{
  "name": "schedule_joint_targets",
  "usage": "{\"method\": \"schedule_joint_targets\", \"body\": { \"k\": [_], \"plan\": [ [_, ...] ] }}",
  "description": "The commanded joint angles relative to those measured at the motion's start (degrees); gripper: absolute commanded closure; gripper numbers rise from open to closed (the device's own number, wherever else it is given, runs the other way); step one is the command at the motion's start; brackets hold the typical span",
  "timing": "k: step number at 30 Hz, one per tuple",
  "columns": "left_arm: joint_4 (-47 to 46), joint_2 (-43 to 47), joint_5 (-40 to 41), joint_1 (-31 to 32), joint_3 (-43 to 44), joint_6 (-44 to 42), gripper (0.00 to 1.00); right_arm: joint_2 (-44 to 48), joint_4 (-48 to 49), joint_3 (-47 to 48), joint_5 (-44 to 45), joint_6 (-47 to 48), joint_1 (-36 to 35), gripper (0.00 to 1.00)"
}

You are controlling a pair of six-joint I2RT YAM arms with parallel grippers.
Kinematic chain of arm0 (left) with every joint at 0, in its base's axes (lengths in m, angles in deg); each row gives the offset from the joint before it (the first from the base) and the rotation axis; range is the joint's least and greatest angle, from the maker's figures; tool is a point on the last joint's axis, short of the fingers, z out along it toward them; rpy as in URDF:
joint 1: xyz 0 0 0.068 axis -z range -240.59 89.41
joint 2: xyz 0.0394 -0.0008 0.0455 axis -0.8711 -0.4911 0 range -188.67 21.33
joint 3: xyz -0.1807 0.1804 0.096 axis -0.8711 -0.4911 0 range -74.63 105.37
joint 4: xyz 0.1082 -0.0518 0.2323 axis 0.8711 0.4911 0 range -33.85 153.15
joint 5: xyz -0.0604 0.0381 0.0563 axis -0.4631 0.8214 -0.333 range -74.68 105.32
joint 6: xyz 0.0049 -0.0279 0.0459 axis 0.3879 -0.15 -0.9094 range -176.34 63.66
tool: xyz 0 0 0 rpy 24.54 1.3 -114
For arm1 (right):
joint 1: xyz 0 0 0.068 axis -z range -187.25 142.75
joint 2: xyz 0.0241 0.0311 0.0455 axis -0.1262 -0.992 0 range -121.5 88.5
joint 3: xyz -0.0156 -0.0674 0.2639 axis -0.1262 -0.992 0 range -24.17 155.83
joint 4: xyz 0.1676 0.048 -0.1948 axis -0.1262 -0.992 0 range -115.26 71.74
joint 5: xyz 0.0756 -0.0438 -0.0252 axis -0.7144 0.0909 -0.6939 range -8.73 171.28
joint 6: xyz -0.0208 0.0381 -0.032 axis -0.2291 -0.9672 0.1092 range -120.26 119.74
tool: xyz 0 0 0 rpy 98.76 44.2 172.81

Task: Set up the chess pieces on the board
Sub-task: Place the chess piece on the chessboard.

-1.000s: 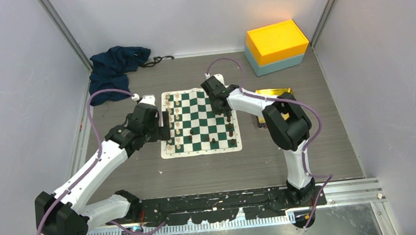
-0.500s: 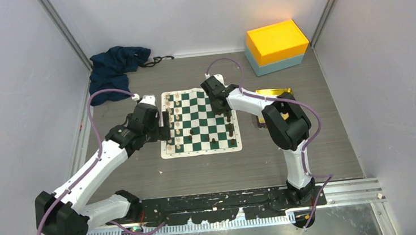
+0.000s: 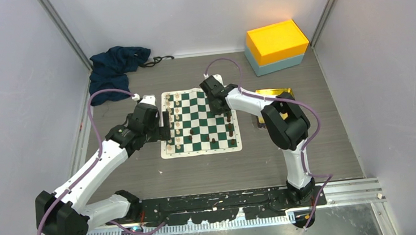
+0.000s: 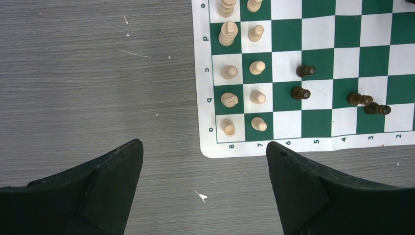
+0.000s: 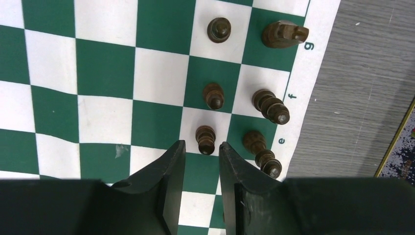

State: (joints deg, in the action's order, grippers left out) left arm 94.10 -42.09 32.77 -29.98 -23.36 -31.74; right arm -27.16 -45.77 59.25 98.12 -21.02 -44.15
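Change shows only at the right, but we begin at the left. The left end effector [image 4: 203, 146] hangs as before over the worktop [image 4: 98, 73], beside the near corner of the board [image 3: 202, 150], fingers wide apart and empty. The cream pieces [image 4: 258, 67] fill two rows along the board's left edge.

The right end effector [image 5: 202, 143] has parted its fingers; nothing is between them, and a dark pawn [image 5: 205, 139] stands upright just before the tips. We judge this pawn placed, while other dark pieces [image 4: 306, 71] wait mid-board.

The worktop is grey wood-grain. A blue cloth [image 3: 116, 66] lies far left, a gold tray [image 3: 274, 93] and an orange-teal box [image 3: 277, 46] right, with pale walls [image 3: 185, 17] around.
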Motion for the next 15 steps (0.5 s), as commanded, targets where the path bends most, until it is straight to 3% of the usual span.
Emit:
{"method": "schedule_joint_targets", "body": {
  "k": [1, 15],
  "plan": [
    [-2.0, 0.4, 0.2, -0.2, 0.7, -0.8, 0.03, 1.8, -0.2, 3.7, 1.1, 1.5, -1.0, 0.62],
    [-2.0, 1.7, 1.0, -0.2, 0.2, -0.2, 0.03, 4.4, -5.2, 8.9, 1.0, 2.3, -5.9, 0.62]
  ]
}}
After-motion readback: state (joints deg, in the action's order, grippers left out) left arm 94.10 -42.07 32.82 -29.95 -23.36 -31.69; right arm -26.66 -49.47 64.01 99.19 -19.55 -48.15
